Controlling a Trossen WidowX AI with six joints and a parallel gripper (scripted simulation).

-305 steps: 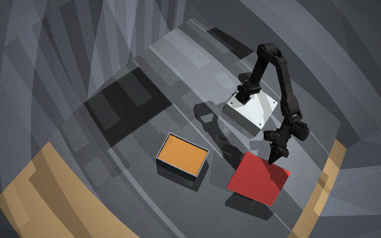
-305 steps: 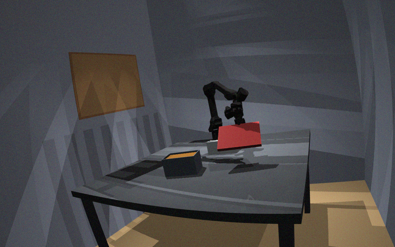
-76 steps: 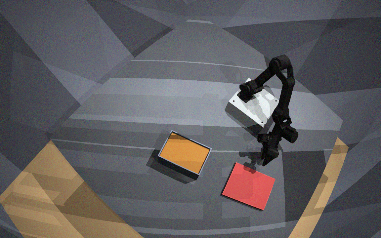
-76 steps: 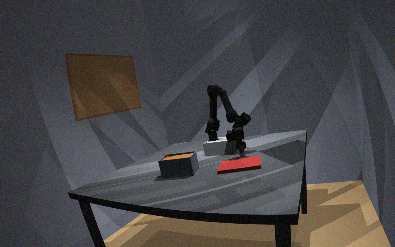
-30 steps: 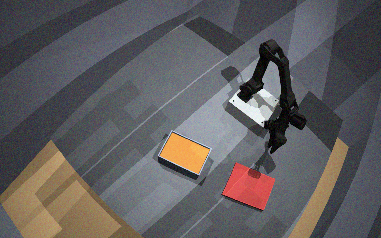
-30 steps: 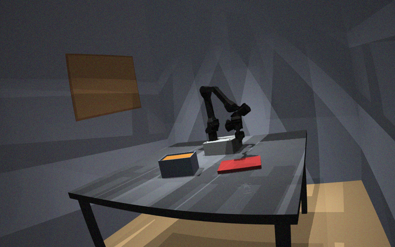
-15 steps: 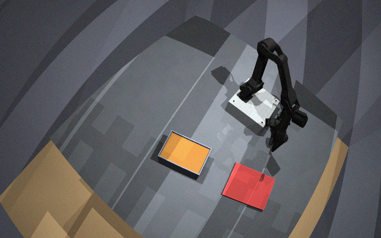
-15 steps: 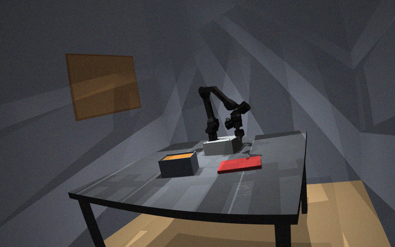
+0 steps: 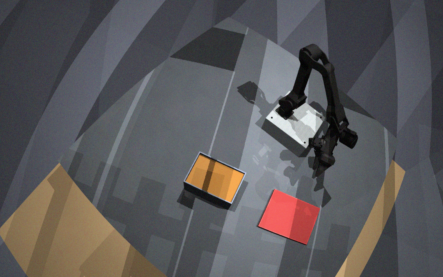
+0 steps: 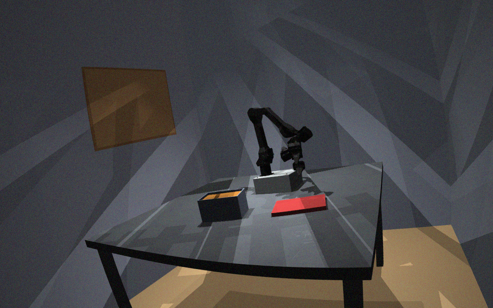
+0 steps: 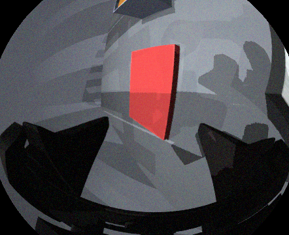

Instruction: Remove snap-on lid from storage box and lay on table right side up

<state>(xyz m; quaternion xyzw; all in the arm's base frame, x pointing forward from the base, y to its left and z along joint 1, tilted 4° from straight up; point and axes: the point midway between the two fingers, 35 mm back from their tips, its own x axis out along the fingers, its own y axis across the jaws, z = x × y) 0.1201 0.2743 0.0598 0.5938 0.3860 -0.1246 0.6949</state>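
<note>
The storage box (image 9: 206, 197) (image 10: 219, 209) (image 11: 144, 8) stands upright on the table with no lid on it. Its walls are dark blue-grey and an orange surface (image 9: 223, 177) (image 10: 225, 194) shows inside the rim. The red lid (image 9: 287, 217) (image 10: 300, 205) (image 11: 152, 75) lies flat on the table, apart from the box, with its smooth top up and its rim down. My gripper (image 9: 317, 173) (image 10: 299, 173) (image 11: 155, 125) is open and empty. It hangs above the table near the robot base, clear of the lid and the box.
The robot arm rises from a pale metal base block (image 9: 288, 127) (image 10: 273, 185), behind the box and the lid. The dark table's front edge (image 10: 240, 268) is well in front of both. A brown panel (image 10: 129, 109) is on the wall.
</note>
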